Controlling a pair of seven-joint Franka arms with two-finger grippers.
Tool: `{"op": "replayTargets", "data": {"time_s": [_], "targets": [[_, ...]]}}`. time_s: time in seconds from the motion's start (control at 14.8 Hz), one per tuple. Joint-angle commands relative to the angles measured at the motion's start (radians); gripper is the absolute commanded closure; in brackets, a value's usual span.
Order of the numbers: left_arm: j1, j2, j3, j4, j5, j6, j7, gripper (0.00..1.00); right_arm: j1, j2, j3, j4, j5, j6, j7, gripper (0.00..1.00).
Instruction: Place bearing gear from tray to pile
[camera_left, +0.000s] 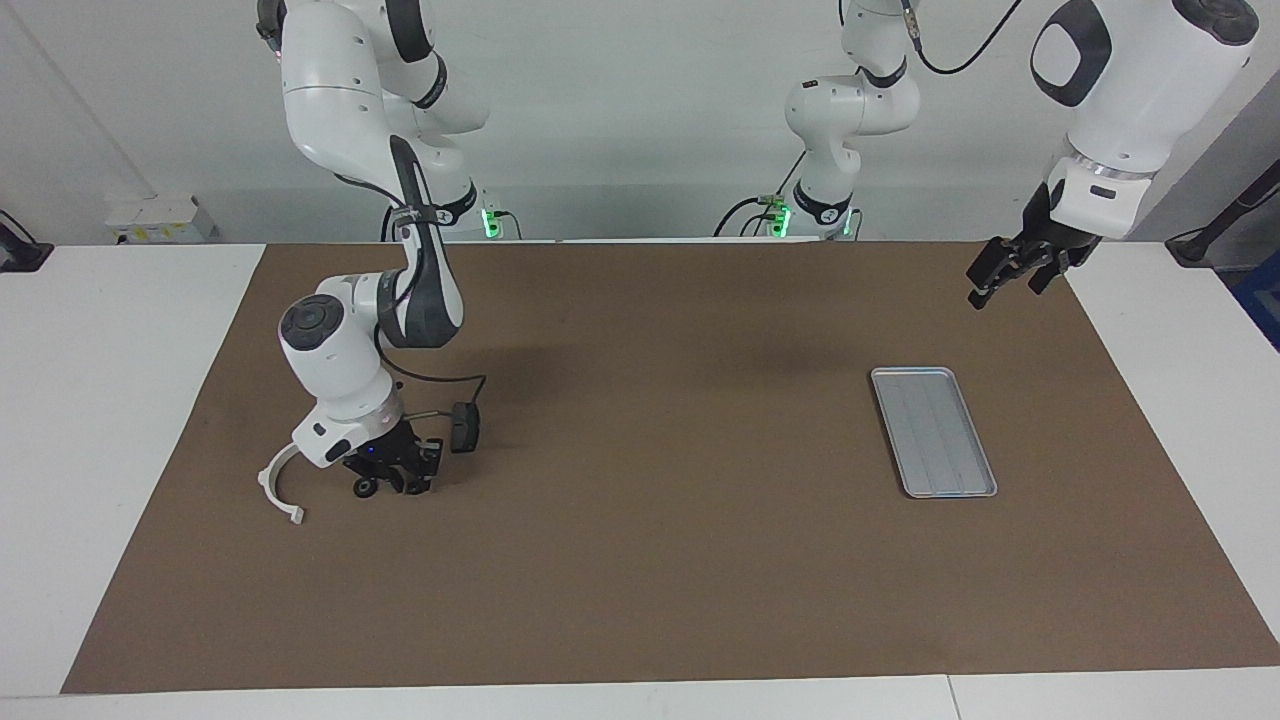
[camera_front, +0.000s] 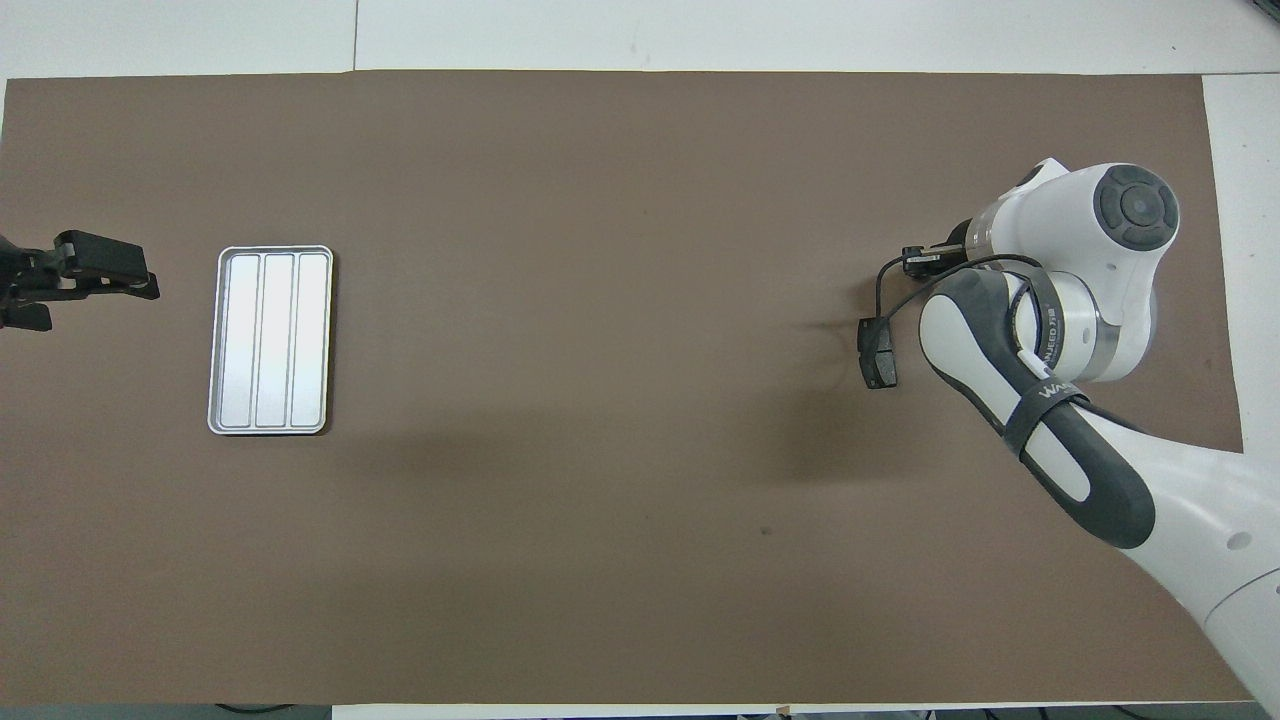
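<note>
The small black bearing gear (camera_left: 364, 488) lies on the brown mat beside the white half-ring bracket (camera_left: 275, 487) of the pile, at the right arm's end of the table. My right gripper (camera_left: 392, 480) is low over the mat with its fingers apart, one fingertip right beside the gear. One brake pad shows. In the overhead view my right arm (camera_front: 1050, 320) covers the gear and the bracket. The silver tray (camera_left: 933, 431) lies empty at the left arm's end and also shows in the overhead view (camera_front: 270, 340). My left gripper (camera_left: 1005, 270) waits open in the air.
The dark brake pad lies on the mat beside my right gripper; it also shows in the overhead view (camera_front: 878, 358). The brown mat (camera_left: 660, 560) covers most of the white table.
</note>
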Motion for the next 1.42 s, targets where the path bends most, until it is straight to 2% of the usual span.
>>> {"op": "replayTargets", "data": {"time_s": [0.0, 0.14, 0.2, 0.41, 0.54, 0.61, 0.75, 0.95, 1.15, 1.36], "targets": [[0.008, -0.014, -0.004, -0.018, 0.003, 0.003, 0.016, 0.00, -0.002, -0.058, 0.012, 0.056, -0.023, -0.140, 0.003, 0.32], [0.008, -0.014, -0.004, -0.018, 0.003, 0.003, 0.016, 0.00, -0.004, -0.119, 0.014, 0.162, -0.023, -0.335, 0.009, 0.15], [0.009, -0.014, -0.004, -0.018, 0.003, 0.003, 0.016, 0.00, -0.004, -0.144, 0.014, 0.217, -0.023, -0.432, 0.007, 0.10], [0.009, -0.014, -0.004, -0.018, 0.003, 0.005, 0.016, 0.00, -0.007, -0.230, 0.014, 0.385, -0.053, -0.691, 0.001, 0.08], [0.009, -0.014, -0.004, -0.018, 0.003, 0.005, 0.016, 0.00, -0.017, -0.288, 0.015, 0.448, -0.075, -0.813, -0.002, 0.05], [0.009, -0.014, -0.004, -0.018, 0.003, 0.003, 0.016, 0.00, -0.027, -0.316, 0.015, 0.474, -0.082, -0.868, -0.013, 0.01], [0.009, -0.014, -0.004, -0.018, 0.003, 0.003, 0.016, 0.00, -0.059, -0.354, 0.023, 0.523, -0.081, -0.972, -0.027, 0.00], [0.009, -0.014, -0.004, -0.018, 0.003, 0.005, 0.016, 0.00, -0.100, -0.442, 0.031, 0.465, -0.064, -1.046, -0.027, 0.00], [0.009, -0.014, -0.004, -0.018, 0.003, 0.003, 0.016, 0.00, -0.108, -0.558, 0.031, 0.228, -0.064, -0.988, -0.007, 0.00], [0.009, -0.014, -0.004, -0.018, 0.003, 0.005, 0.016, 0.00, -0.119, -0.548, 0.031, 0.239, -0.064, -0.980, -0.010, 0.00]]}}
